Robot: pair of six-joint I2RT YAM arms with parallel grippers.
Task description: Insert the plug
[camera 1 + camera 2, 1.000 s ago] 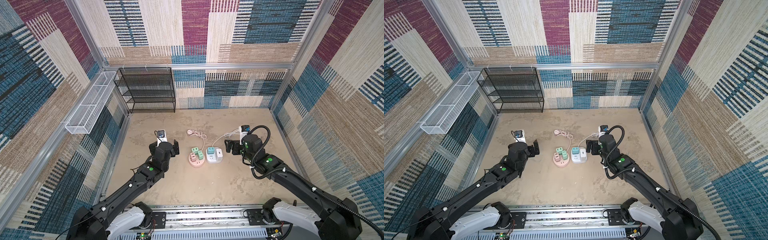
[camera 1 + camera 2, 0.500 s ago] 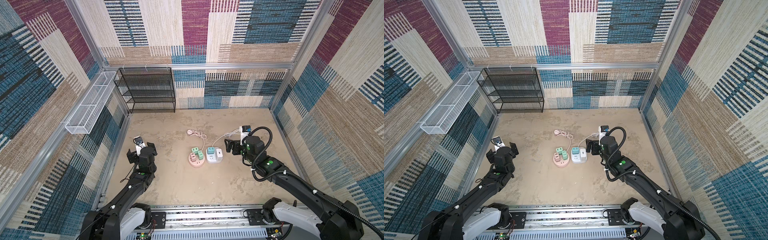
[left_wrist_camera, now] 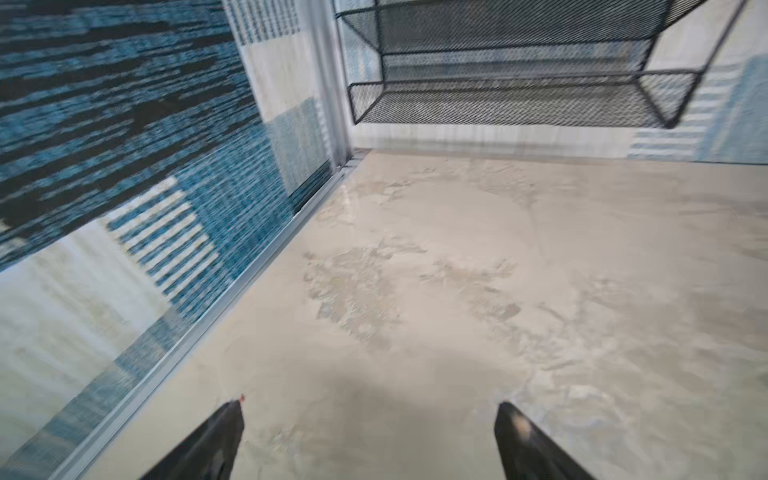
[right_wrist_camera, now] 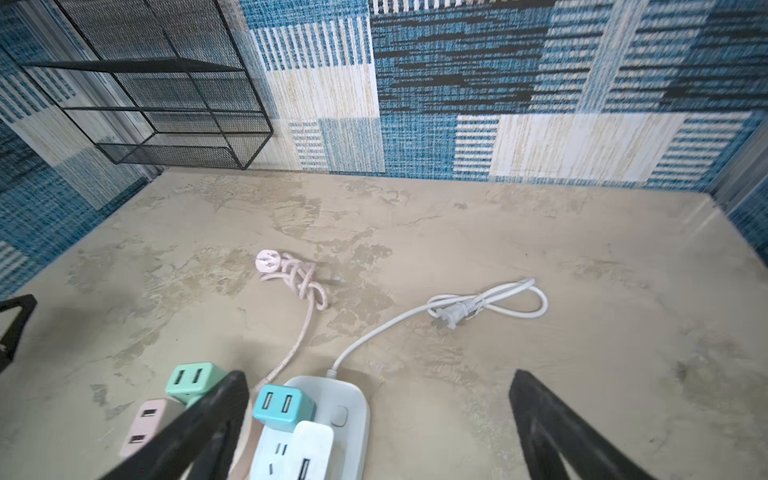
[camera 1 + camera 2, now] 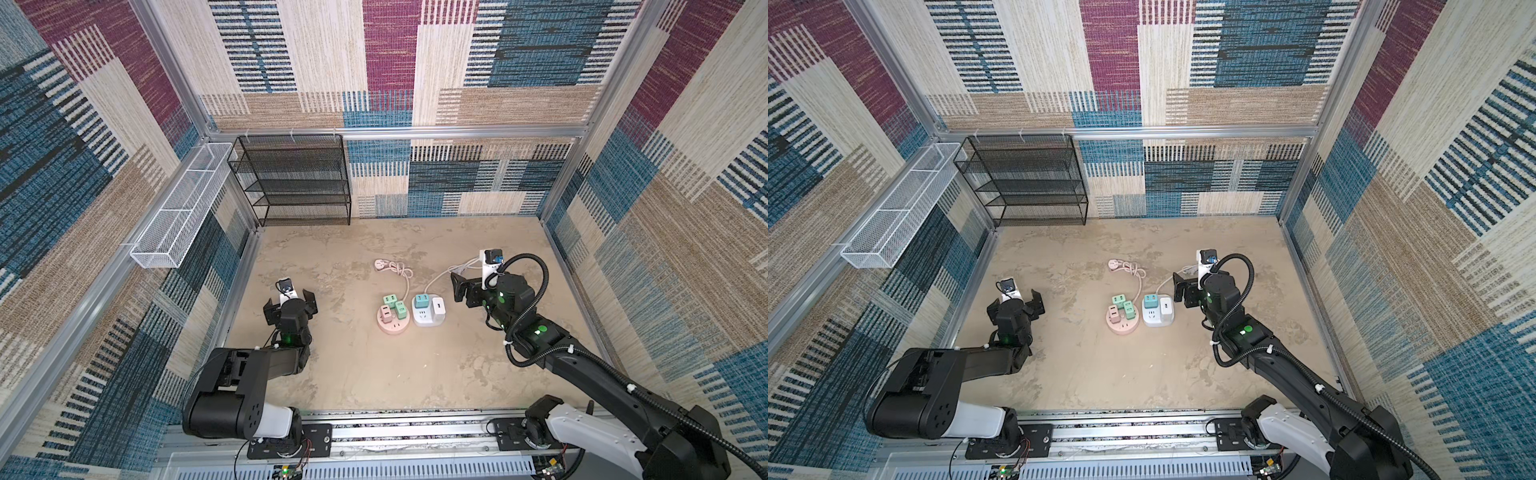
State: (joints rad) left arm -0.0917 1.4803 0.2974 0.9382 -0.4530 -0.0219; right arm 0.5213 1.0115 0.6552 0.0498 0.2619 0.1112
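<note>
A white power strip [image 5: 430, 321] [image 4: 358, 415] lies mid-floor with a blue plug [image 4: 282, 406] and a white plug [image 4: 313, 446] standing in it. Touching its left side is a round pink strip [image 5: 392, 328] [image 5: 1121, 329] that carries two green plugs [image 5: 390, 300] and a pink plug [image 5: 385, 311]. My right gripper [image 5: 463, 291] [image 4: 379, 376] hangs open just right of the white strip, nothing between its fingers. My left gripper [image 5: 289, 306] [image 3: 370, 407] is open over bare floor near the left wall, far from both strips.
The pink strip's knotted cord ends in a pink wall plug [image 4: 266, 261] behind the strips. The white cord's two-pin plug [image 4: 451, 316] lies loose to the right. A black mesh rack [image 5: 299, 178] stands at the back left, and a white wire basket [image 5: 178, 220] hangs on the left wall.
My left arm has drawn back from beside the pink strip toward the left wall and folded at the elbow. The right gripper has barely moved; both stay open.
</note>
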